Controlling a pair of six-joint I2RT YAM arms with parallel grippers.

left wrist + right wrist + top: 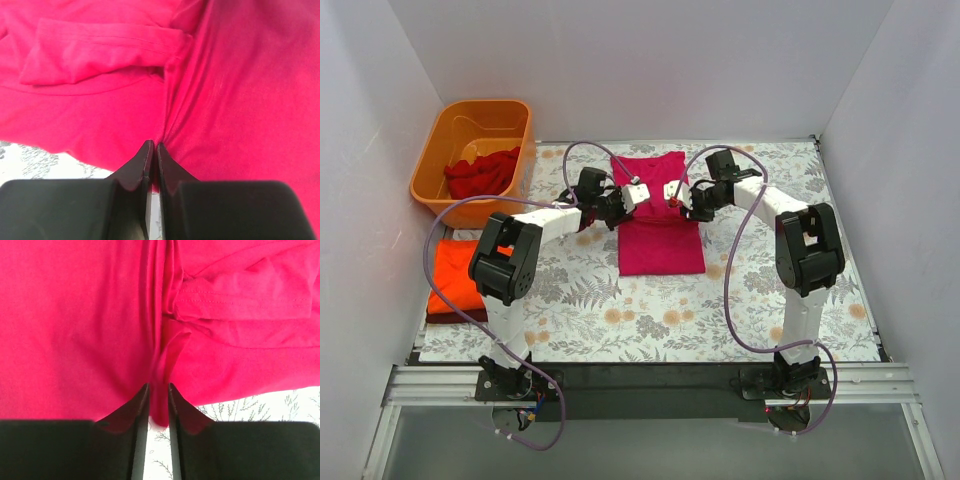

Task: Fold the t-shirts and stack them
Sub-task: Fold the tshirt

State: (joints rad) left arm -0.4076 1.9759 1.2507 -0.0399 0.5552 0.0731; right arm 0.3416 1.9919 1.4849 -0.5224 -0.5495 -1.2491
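A magenta-pink t-shirt (658, 235) lies flat in the middle of the table, folded into a long strip with its sleeves tucked in. My left gripper (620, 207) is opening at its left edge, by a thin fold of cloth (165, 135). My right gripper (677, 203) is opening on its right edge, with a fold of pink cloth (161, 390) between the fingers. A folded orange t-shirt (455, 275) lies on a dark maroon one (445, 317) at the left edge. A deep red t-shirt (480, 175) lies crumpled in the tub.
The orange plastic tub (440, 130) stands at the back left. The table has a leaf-patterned cover (620, 320). White walls close in the back and both sides.
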